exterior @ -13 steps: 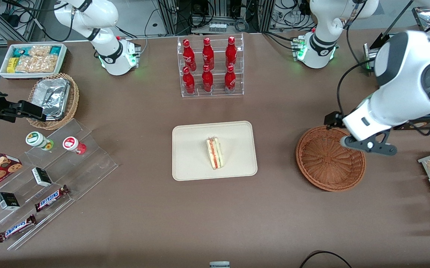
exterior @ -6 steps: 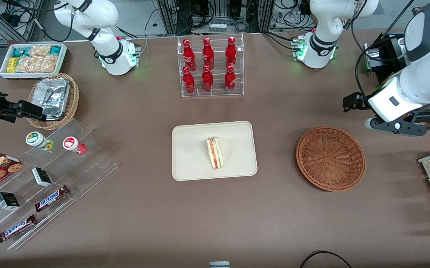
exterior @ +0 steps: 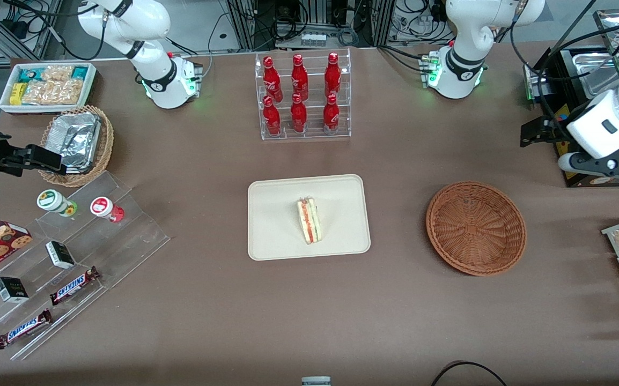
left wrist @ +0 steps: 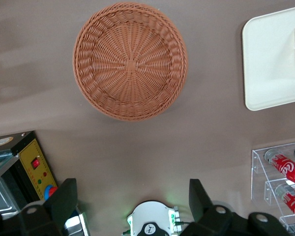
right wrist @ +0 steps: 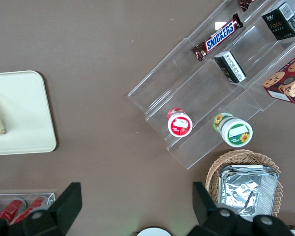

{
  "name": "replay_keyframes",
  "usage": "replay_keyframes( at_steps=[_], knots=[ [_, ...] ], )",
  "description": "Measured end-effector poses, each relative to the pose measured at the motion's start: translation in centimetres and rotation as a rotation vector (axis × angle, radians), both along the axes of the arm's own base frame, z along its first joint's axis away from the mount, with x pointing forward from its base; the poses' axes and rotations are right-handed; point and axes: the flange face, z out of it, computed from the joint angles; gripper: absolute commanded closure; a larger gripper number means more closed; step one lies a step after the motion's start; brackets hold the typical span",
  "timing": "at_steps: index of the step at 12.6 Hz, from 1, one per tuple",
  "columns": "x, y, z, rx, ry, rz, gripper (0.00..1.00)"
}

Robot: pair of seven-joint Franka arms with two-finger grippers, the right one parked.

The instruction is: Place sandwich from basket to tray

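Cream tray holds the sandwich; the wicker basket sits empty. The gripper, fingers apart, has drawn back toward the working arm's end, so the task looks done.

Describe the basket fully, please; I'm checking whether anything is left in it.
The basket is a round, shallow bowl of reddish-brown woven wicker, with strands radiating from its centre to a braided rim. It sits upright on the brown table, beside the tray, toward the working arm's end. Nothing lies in it and nothing touches it. The open gripper hangs apart from it, holding nothing.
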Motion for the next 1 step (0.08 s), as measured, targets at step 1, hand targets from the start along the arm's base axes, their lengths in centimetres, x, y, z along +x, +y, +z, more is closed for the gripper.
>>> replay_keyframes(
  at_steps=[1],
  knots=[
    [-0.01,0.07,-0.02,0.000,0.002,0.001,0.00]
  ],
)
